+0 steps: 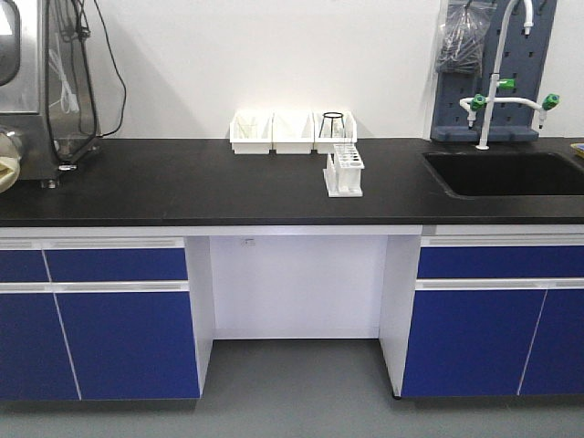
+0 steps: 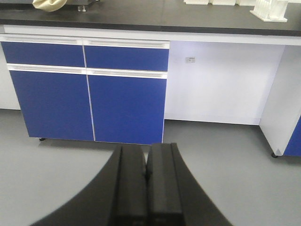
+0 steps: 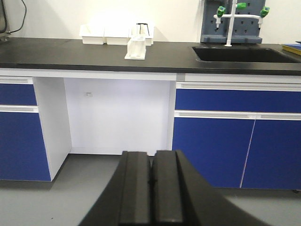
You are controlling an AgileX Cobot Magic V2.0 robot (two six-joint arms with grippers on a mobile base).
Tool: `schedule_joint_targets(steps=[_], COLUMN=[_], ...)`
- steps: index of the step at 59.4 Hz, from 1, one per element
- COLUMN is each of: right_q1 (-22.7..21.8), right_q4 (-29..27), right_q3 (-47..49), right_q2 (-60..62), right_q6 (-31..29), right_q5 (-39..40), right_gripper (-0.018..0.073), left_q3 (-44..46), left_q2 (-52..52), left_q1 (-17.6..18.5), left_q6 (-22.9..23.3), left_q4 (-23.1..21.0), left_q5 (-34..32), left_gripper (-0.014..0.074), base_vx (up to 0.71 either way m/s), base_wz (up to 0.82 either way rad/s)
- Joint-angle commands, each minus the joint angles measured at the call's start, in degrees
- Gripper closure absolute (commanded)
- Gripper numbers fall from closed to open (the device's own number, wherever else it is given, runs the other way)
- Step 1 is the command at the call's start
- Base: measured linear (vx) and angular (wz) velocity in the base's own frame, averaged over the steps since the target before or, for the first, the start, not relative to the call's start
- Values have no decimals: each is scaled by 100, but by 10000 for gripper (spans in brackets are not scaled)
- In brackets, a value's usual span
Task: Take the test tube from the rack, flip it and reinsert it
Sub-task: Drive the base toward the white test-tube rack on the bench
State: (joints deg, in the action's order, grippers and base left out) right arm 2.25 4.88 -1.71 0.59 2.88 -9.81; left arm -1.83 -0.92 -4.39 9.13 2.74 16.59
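Note:
The white test-tube rack [image 1: 344, 171] stands on the black counter, in front of the white bins. It also shows in the right wrist view [image 3: 136, 48] and at the top right of the left wrist view [image 2: 269, 9]. Thin clear tubes in it are too small to make out singly. My left gripper [image 2: 146, 155] is shut and empty, a little above counter height, out over the grey floor, facing the blue cabinets. My right gripper [image 3: 151, 160] is shut and empty, also a little above counter height, facing the open knee space under the counter. Both are far from the rack.
Three white open-front bins [image 1: 292, 132] line the wall behind the rack, one holding a black tripod stand [image 1: 332, 125]. A black sink [image 1: 506, 172] with a white tap [image 1: 497, 87] is at the right. A steel machine [image 1: 41, 87] stands at the left. Blue cabinets [image 1: 119, 315] flank the knee space.

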Motion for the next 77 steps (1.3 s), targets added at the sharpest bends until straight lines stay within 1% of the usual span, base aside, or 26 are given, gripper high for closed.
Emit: schedule_joint_targets(steps=[1, 77], right_q1=[-38, -38], right_q4=[35, 35], right_q3=[-6, -6], right_q2=[59, 59], right_q6=[-11, -11], right_q5=[441, 442], right_gripper=[572, 571], left_q3=[1, 1], left_q2=[-64, -64], left_q1=[41, 41], left_q6=[-1, -1], left_q4=[-25, -25], left_q5=[-497, -497], left_gripper=[603, 603], base_vx=[8, 13], base_wz=[-10, 1])
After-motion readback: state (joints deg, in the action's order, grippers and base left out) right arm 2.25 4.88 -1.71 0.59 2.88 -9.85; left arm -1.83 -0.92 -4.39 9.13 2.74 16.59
